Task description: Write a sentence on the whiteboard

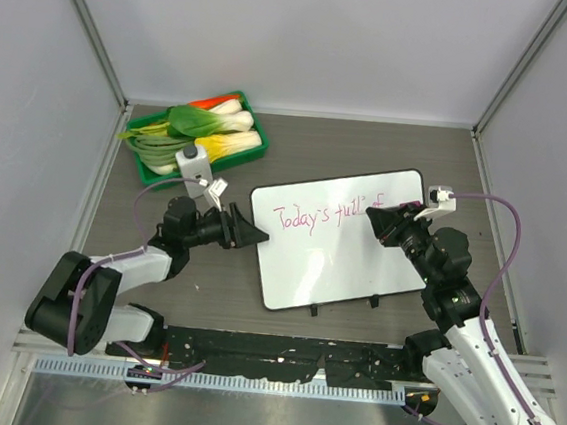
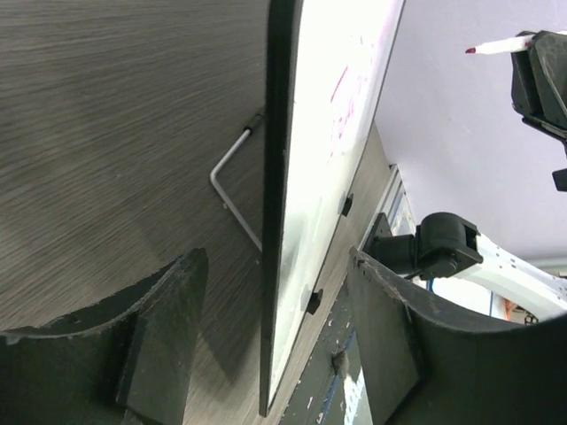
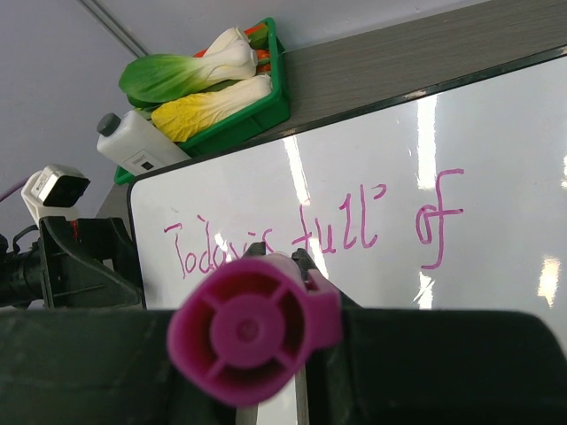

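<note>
The whiteboard point(image 1: 343, 269) stands tilted at the table's middle. On it the sentence point(image 1: 325, 217) reads "Today's full of" in pink script, also seen in the right wrist view point(image 3: 310, 232). My left gripper point(image 1: 251, 235) is open and straddles the board's left edge point(image 2: 279, 159), with a gap on both sides between the fingers point(image 2: 177, 301) and the board. My right gripper point(image 1: 378, 222) is shut on a magenta marker point(image 3: 252, 332) and holds it just off the board, right of "of". The marker tip point(image 2: 492, 46) shows in the left wrist view.
A green tray point(image 1: 244, 96) of bok choy and other vegetables sits at the back left. A white bottle point(image 1: 193, 162) stands in front of it, near my left wrist. A wire stand point(image 2: 229, 190) props the board from behind. Grey walls enclose the table.
</note>
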Motion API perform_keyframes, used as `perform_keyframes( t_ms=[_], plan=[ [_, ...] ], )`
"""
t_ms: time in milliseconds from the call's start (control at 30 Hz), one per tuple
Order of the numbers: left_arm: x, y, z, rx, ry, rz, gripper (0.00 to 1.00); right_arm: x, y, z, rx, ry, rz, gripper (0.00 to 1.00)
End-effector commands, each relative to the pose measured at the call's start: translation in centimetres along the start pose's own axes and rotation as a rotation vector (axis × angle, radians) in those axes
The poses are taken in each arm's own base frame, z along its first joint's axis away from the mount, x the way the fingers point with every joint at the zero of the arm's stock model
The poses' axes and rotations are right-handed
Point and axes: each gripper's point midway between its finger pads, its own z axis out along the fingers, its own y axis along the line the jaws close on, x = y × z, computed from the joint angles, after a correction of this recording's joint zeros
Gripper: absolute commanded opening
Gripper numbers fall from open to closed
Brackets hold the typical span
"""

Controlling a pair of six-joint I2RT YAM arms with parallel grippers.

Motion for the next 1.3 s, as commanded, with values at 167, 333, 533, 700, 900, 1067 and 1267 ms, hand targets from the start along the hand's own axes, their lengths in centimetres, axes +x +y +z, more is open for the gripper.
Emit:
perform_keyframes(
  t_ms=[167, 333, 533, 700, 900, 1067, 1267],
  plan=[
    [-0.5, -2.1, 1.4, 0.14, -0.038, 0.075, 0.58, -1.1, 0.5, 0.1, -0.02, -0.046, -0.005, 0.01],
    [-0.4, -2.7, 1.8, 0.167, -0.034, 0.084, 0.52, -0.8, 0.4, 0.1, -0.019, -0.038, 0.005, 0.02],
    [-0.2, -2.2, 2.4, 0.158, -0.017, 0.073, 0.46, -1.1, -0.3, 0.2, 0.019, -0.037, -0.029, 0.01],
    [0.1, -2.1, 2.6, 0.164, -0.002, 0.084, 0.41, -2.0, 0.2, 0.3, 0.007, -0.052, -0.042, 0.01],
    [0.4, -2.2, 3.0, 0.178, 0.023, 0.09, 0.31, -1.6, 0.0, 0.9, 0.018, -0.02, -0.04, 0.01],
    [0.4, -1.9, 3.3, 0.183, 0.03, 0.1, 0.15, -1.4, -0.1, 1.0, 0.022, -0.019, -0.037, 0.01],
    [0.7, -0.2, 4.0, 0.119, 0.056, 0.124, 0.0, -1.6, 0.0, 0.9, 0.019, -0.021, -0.046, 0.01]
  ],
)
